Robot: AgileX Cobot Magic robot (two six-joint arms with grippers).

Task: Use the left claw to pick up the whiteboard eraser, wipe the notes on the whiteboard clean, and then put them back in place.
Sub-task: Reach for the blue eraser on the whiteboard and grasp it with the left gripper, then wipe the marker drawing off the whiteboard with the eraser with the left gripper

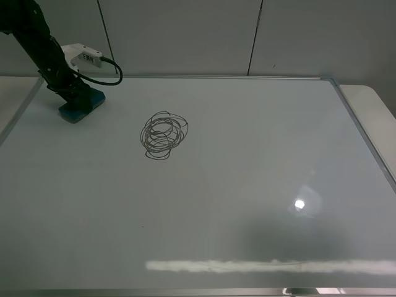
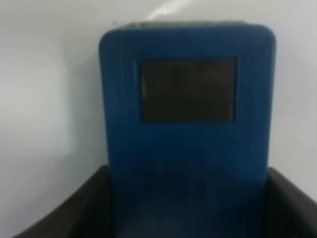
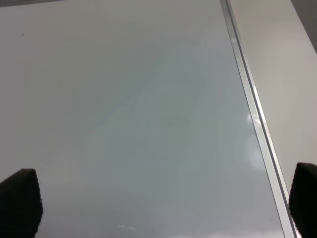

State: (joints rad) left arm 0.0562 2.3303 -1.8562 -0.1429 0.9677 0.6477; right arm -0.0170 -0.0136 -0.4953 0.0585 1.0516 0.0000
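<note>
Blue eraser (image 1: 82, 105) sits at the upper left of the board (image 1: 247, 185), with the left claw (image 1: 75, 96) closed on its sides. Gripped near one end, it might twist or slip when scrubbing the notes (image 1: 163, 135) left of centre. The right gripper (image 3: 163, 198) gapes wide. No containers anywhere.

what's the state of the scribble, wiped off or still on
Still on: the notes show as a dark tangle on the whiteboard; the whiteboard eraser sits apart at the far left corner, in the left hand.
</note>
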